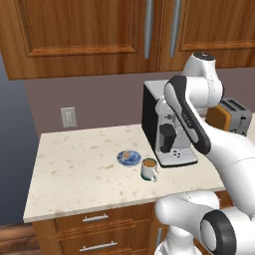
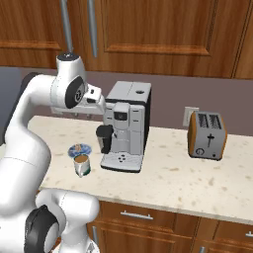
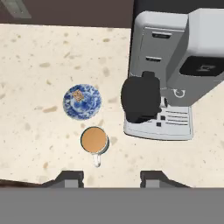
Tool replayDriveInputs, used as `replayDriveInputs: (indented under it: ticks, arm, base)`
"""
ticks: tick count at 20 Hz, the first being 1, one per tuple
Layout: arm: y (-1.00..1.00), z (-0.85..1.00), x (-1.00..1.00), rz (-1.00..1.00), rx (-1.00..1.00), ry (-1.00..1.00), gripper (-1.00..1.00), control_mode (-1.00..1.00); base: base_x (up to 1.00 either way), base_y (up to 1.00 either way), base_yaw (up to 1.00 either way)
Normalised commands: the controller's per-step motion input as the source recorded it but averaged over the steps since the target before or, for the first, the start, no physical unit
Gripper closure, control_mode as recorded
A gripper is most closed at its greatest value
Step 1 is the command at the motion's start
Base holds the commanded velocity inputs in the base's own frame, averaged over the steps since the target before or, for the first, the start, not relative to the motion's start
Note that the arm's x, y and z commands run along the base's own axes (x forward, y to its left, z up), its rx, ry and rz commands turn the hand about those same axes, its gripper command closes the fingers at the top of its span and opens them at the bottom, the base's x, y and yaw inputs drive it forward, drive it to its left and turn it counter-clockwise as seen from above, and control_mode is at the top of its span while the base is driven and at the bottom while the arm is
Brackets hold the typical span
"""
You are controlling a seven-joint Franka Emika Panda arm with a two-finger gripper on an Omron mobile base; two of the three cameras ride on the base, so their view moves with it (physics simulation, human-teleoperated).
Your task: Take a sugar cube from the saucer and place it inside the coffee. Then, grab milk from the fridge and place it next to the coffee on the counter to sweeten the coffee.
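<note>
Gripper [image 3: 111, 177]: held high above counter [image 1: 74, 164], tips apart, nothing pinched.
Cube [image 3: 78, 95]: seen on saucer [image 3: 87, 107].
Coffee [image 3: 94, 140]: set just beside saucer, near machine [image 3: 164, 65].

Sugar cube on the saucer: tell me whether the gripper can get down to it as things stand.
Probably yes. The sugar cube lies bare on the saucer, nothing over it. The gripper hangs above the counter; the coffee stands beside the saucer, apart from it, and the coffee machine stands further off.
</note>
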Motion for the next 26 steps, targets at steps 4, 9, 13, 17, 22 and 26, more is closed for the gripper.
replayDriveInputs:
  ticks: [4, 9, 13, 17, 22, 26]
  arm:
    - [0.21, 0.00, -0.25, 0.01, 0.00, -0.05, -1.00, -1.00]
    - [0.95, -0.35, -0.29, 0.00, 0.00, 0.00, -1.00, -1.00]
    - [0.98, -0.85, 0.00, -0.01, 0.00, 0.19, -1.00, -1.00]
    - [0.68, -0.76, 0.02, -0.02, 0.00, 0.26, -1.00, -1.00]
    - [0.18, -0.24, 0.16, -0.01, 0.00, 0.27, -1.00, -1.00]
    - [0.00, -0.35, 0.68, -0.16, -0.05, 0.11, -1.00, -1.00]
  base:
    - [0.00, 0.00, 0.00]
    - [0.00, 0.00, 0.00]
    - [0.00, 0.00, 0.00]
    - [0.00, 0.00, 0.00]
    - [0.00, 0.00, 0.00]
    - [0.00, 0.00, 0.00]
